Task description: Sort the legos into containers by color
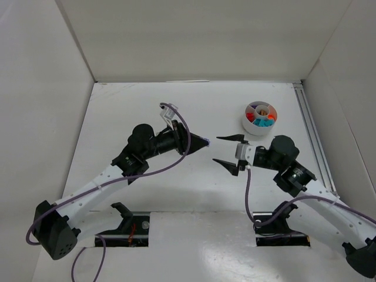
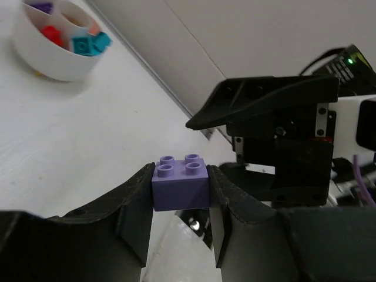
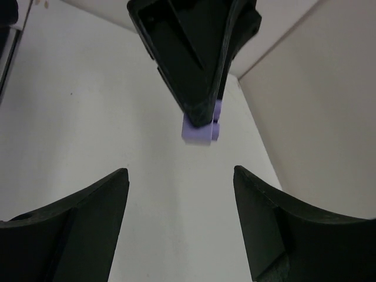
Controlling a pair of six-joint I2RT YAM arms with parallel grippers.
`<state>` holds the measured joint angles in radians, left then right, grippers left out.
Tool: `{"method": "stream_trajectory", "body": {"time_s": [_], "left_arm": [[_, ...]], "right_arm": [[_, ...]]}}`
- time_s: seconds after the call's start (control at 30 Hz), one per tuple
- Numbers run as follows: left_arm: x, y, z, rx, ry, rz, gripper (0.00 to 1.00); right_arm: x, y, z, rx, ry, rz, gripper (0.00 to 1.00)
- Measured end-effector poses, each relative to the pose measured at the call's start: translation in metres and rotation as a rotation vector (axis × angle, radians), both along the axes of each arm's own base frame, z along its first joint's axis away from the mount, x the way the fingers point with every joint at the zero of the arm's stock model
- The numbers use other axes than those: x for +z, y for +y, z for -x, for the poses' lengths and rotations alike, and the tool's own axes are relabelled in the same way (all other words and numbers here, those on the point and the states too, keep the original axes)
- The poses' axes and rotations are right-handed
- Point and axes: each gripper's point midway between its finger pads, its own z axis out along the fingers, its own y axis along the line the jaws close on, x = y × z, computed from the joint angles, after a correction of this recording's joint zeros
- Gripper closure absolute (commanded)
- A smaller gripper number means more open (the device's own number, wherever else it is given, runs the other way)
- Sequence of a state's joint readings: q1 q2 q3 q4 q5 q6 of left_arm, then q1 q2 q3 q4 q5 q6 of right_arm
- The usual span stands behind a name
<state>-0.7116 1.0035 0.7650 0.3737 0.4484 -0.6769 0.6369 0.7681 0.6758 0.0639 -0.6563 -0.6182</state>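
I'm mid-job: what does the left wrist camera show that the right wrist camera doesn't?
Left wrist only: the white dish with coloured bricks in it, and the four studs on top of the purple brick. Both: the right gripper wide open, with the brick ahead of the gap, untouched; and the purple brick pinched in the left gripper.

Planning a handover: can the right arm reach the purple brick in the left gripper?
Probably yes: the right gripper is open and faces the purple brick with nothing between, though the left gripper covers two sides.
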Motion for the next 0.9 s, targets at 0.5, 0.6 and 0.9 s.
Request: {"method": "stream_trajectory", "body": {"time_s": [0.5,0.6,0.9], "left_arm": [[0.015,-0.012,0.045,-0.276,-0.024,0.095,0.79],[0.017,-0.012,0.046,-0.283,-0.032,0.102,0.79],[0.028,-0.010,0.045,-0.282,-0.071,0.132,0.79]], "right_arm": [[0.035,0.027,0.008,0.014,-0.125,-0.110,0.31],[0.036,0.028,0.008,0.018,-0.123,-0.115,0.38],[0.038,0.031,0.016,0.053,-0.110,-0.126,0.64]]}}
